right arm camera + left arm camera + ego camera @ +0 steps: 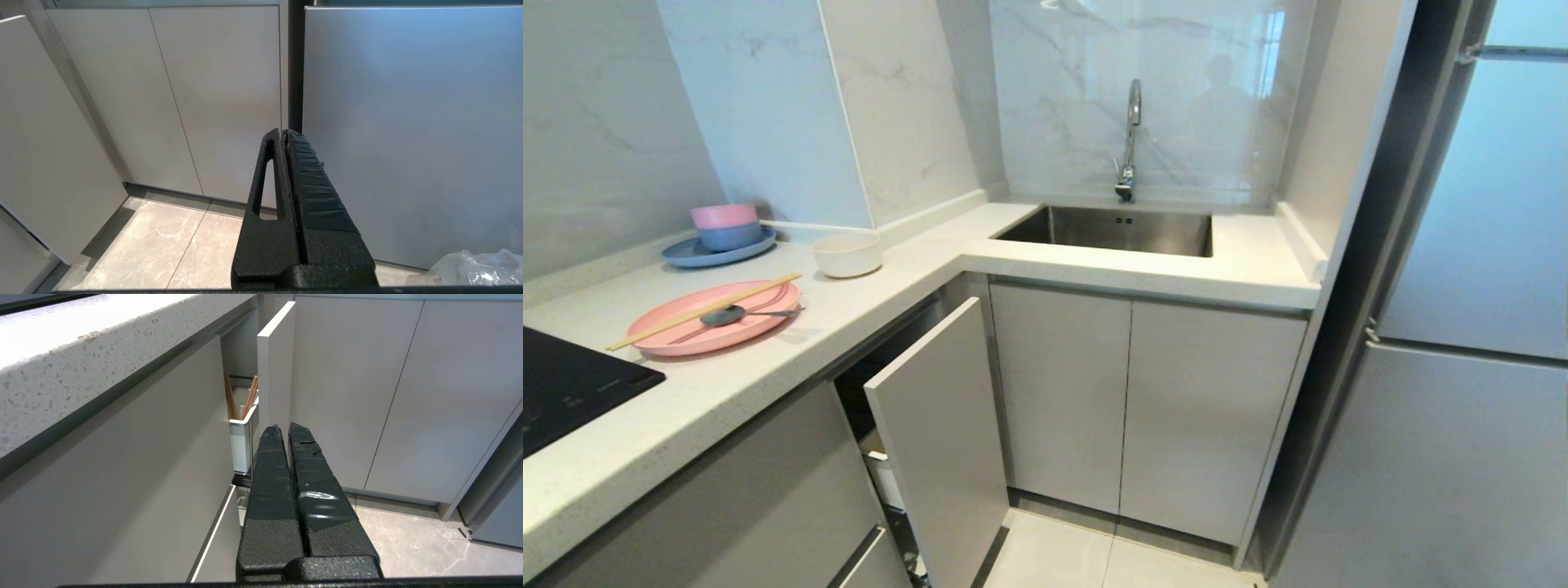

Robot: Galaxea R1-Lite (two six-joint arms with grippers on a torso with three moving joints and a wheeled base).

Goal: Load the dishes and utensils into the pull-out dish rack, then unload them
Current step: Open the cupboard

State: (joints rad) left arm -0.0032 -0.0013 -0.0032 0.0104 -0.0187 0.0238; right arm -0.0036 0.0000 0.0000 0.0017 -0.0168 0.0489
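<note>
On the counter, an off-white bowl [847, 254] stands upright near the corner. A pair of light wooden chopsticks [703, 312] and a dark grey spoon [724, 315] lie across a pink plate [686, 335]. Below the counter, the pull-out dish rack's pale front [939, 441] stands partly drawn out. Its white utensil cup [240, 445] shows behind that front, holding brown wooden sticks. My left gripper [284, 430] is shut and empty, low in front of the rack. My right gripper [284, 132] is shut and empty, facing the lower cabinets and fridge. Neither arm is in the head view.
A blue plate [686, 255] with stacked pink and blue bowls [725, 225] sits at the back left. A black cooktop [564, 384] is at the left, a steel sink [1119, 230] with faucet [1129, 139] ahead, a grey fridge [1462, 367] on the right. A plastic bag [474, 269] lies on the floor.
</note>
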